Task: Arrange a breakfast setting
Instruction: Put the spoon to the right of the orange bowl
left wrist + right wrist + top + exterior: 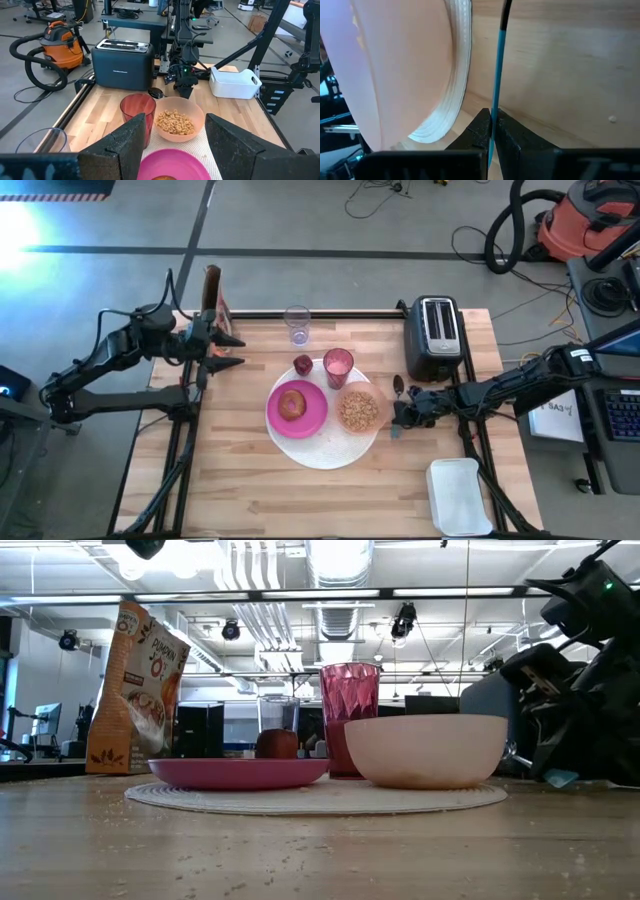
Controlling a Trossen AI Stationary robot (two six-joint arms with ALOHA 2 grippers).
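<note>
At the right edge of the big white round disc, your right gripper has its 2 fingers pressed together on the blue-handled spoon, pinching the thin blue handle between the tips; in the right wrist view the handle runs straight up from the pinch, over bare wood, just beside the disc's ribbed rim and the wall of the translucent pink bowl. The spoon's dark bowl end is held up off the table between the pink bowl and the black toaster. The bowl holds cereal rings and sits on the disc's right side, touching or nearly touching the magenta plate to its left, which carries the round toasted bread. Behind them on the disc you see the pink tumbler upright, with the small dark-red fruit just beside it. A clear glass stands farther back, off the disc. Your left gripper waits over the table's left rear edge, fingers spread and holding nothing, near the upright cereal bag. A white tub sits at the front right corner.
</note>
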